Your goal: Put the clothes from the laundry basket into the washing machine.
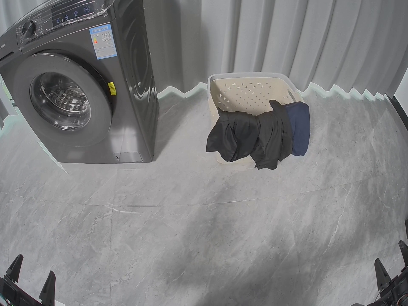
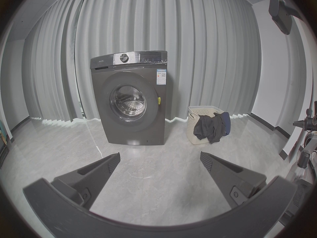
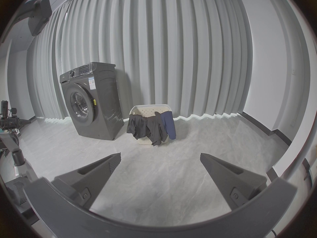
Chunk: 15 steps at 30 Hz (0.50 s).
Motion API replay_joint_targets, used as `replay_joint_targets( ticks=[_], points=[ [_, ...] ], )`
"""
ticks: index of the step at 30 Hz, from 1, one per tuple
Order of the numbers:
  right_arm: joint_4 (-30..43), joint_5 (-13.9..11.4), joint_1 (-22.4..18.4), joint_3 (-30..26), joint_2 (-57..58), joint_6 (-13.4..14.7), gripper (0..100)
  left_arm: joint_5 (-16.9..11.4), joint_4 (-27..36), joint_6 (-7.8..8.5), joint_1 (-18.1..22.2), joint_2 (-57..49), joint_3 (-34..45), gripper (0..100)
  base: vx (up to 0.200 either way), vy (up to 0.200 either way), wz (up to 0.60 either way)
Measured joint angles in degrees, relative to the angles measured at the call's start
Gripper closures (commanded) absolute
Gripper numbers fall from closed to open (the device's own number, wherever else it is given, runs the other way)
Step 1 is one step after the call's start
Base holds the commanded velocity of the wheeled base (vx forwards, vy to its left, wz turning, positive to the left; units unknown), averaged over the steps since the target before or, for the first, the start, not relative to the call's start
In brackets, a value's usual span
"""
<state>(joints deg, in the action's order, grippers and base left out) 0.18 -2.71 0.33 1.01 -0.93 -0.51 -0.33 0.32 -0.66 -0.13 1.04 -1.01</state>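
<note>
Head view, laundry basket (image 1: 250,91): black garment (image 1: 250,139), navy garment (image 1: 299,126) draped over front rim.
Washing machine (image 1: 127,107): door closed.
My left gripper (image 2: 159,154), right gripper (image 3: 160,154): fingers apart, empty.

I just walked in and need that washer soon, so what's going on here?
Nothing is being handled yet. The washing machine has its door shut, and the laundry basket stands beside it. A black garment and a blue garment hang over the basket's front rim. The left hand and right hand are open, empty and well short of both.
</note>
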Motion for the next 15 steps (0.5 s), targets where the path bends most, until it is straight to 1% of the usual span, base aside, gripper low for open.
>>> replay_joint_targets(
  ticks=[2,14,15],
  points=[
    [0.02,-0.05,0.02,0.00,0.00,0.00,0,-0.02,0.00,-0.02,-0.02,0.00,0.00,0,0.000,-0.200,0.00],
    [-0.02,0.00,0.09,0.00,0.00,0.02,0,-0.02,0.01,0.09,-0.07,0.00,0.00,0,0.000,0.000,0.00],
    [0.00,-0.02,0.09,0.00,0.00,0.00,0,-0.05,0.04,0.09,-0.05,0.00,0.00,0,0.200,0.000,0.00]
  ],
)
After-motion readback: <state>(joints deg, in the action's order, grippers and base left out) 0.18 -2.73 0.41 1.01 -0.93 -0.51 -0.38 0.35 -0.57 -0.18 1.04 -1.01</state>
